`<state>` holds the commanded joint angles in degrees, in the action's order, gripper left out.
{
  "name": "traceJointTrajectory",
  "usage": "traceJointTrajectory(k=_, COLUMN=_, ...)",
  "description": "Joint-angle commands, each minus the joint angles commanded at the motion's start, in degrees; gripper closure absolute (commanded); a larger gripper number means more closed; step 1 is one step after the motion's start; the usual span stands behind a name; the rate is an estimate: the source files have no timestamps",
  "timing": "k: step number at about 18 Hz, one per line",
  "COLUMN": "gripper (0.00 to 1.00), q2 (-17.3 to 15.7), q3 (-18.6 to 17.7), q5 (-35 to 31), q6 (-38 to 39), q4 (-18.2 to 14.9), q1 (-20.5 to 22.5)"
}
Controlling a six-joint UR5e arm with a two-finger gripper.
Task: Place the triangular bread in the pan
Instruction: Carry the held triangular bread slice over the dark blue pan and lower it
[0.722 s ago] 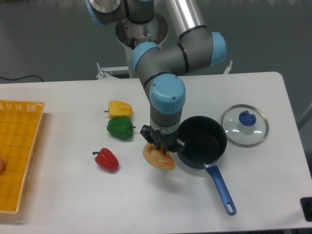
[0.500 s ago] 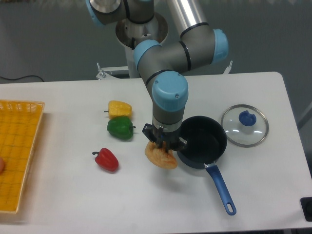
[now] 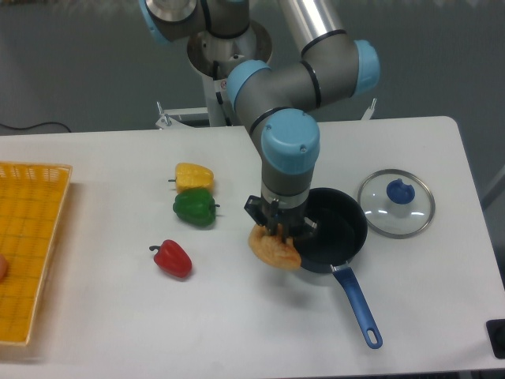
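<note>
At the left rim of the pan (image 3: 335,233), the triangular bread (image 3: 275,248) hangs from the gripper (image 3: 279,230), its lower right edge overlapping the rim as the camera sees it; whether it touches the rim or clears it cannot be told from this view. The fingers are closed narrowly on the top of the bread and hold it. Compared with the views taken a moment earlier, the bread and the gripper have shifted to the right: the bread then hung beside the pan, apart from its rim, and it now sits against the rim. The arm's blue-capped wrist has moved the same way and now stands partly over the pan's left side. The pan itself has not moved, and its blue handle (image 3: 357,302) points toward the front edge of the table (image 3: 237,332). This indicates that the carry phase is under way and nearly complete; the bread is not yet inside the pan. The remaining travel is judged to be a short move to the right, so that the bread is over the pan's dark floor, followed by release. One risk is that the bread catches the rim and nudges the pan. To the right of the pan lies the glass lid (image 3: 396,202). To the left of the pan, well apart, are the green pepper (image 3: 194,207), the yellow pepper (image 3: 193,175) behind it, and the red pepper (image 3: 172,258); the yellow basket (image 3: 28,237) is farthest left.
</note>
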<state>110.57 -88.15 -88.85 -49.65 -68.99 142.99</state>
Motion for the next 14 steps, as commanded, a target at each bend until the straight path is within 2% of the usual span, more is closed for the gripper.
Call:
traceJointTrajectory(k=9, gripper=0.73, q2=0.44, q3=-0.44, q5=-3.34, q6=-4.22, q4=0.62, q1=1.32)
traceJointTrajectory(k=14, gripper=0.73, q2=0.61, q3=-2.02, q5=-3.61, q6=-10.54, q4=0.79, q1=5.01)
